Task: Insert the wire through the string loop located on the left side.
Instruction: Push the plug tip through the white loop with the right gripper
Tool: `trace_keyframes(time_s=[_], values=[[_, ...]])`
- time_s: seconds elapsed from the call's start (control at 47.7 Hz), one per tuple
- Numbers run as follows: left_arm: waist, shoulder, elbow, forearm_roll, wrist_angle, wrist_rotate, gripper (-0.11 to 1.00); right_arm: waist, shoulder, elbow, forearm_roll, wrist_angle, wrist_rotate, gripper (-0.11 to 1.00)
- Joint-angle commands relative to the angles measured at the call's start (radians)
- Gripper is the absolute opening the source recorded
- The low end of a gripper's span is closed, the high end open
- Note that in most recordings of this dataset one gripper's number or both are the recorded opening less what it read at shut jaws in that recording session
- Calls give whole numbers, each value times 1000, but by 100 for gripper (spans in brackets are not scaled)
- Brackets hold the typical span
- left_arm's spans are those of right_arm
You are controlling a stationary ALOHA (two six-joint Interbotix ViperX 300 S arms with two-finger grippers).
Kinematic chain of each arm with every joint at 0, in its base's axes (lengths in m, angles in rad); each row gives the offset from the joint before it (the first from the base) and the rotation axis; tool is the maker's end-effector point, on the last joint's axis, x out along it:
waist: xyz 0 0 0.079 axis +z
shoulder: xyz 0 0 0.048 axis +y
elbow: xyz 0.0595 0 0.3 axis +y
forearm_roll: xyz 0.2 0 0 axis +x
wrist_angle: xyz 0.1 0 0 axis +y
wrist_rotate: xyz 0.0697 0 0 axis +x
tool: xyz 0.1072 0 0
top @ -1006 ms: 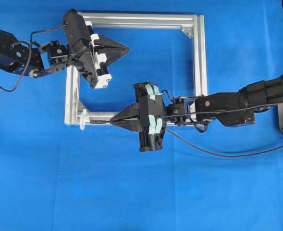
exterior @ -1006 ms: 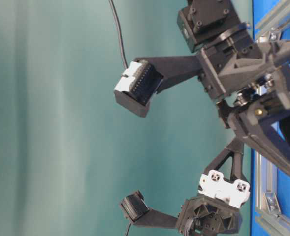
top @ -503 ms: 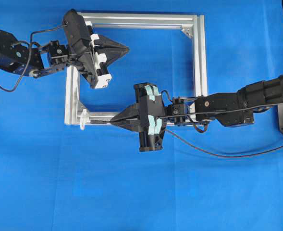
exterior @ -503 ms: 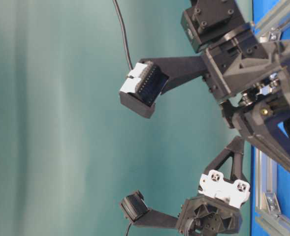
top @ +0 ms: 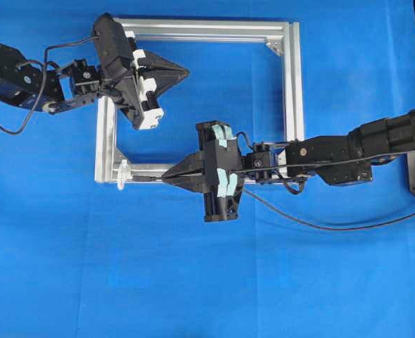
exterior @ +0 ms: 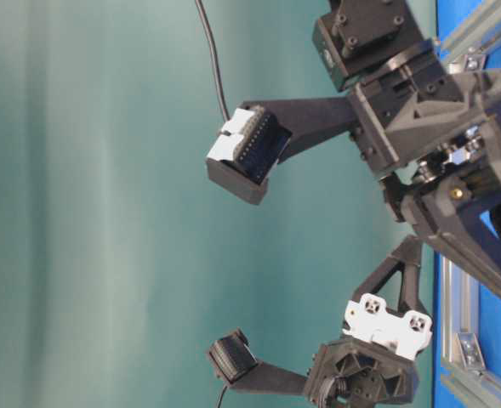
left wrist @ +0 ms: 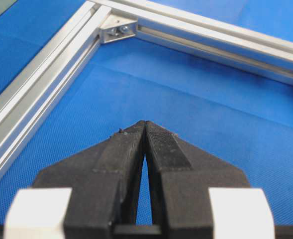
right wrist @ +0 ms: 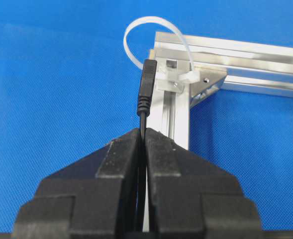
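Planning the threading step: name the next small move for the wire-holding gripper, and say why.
Probably ease the right gripper straight forward. It is shut on the wire, whose plug tip sits just short of the string loop at the frame corner and looks roughly lined up with the opening, not yet through.

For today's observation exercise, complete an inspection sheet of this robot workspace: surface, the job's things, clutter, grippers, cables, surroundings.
Surface: blue cloth, bare apart from the frame.
Job's things: wire pinched just behind its plug, the plug tip at the string loop; whether it has entered cannot be told. The loop is tied to the corner of the aluminium frame.
Clutter: nothing seen.
Grippers: right gripper shut on the wire; left gripper shut, holding nothing, above the cloth inside the frame.
Cables: the wire trails right across the cloth; arm cable loops at the left arm.
Surroundings: teal backdrop.
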Motion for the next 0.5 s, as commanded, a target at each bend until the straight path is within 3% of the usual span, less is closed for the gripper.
trace_keyframes(time_s=[0.0,0.482], values=[[-3,-37,-6,3,-6,-2,0,0,-17,-20,2,-8,0,0],[-2,-37,-6,3,-6,-2,0,0,-11,-26,2,-15,0,0]])
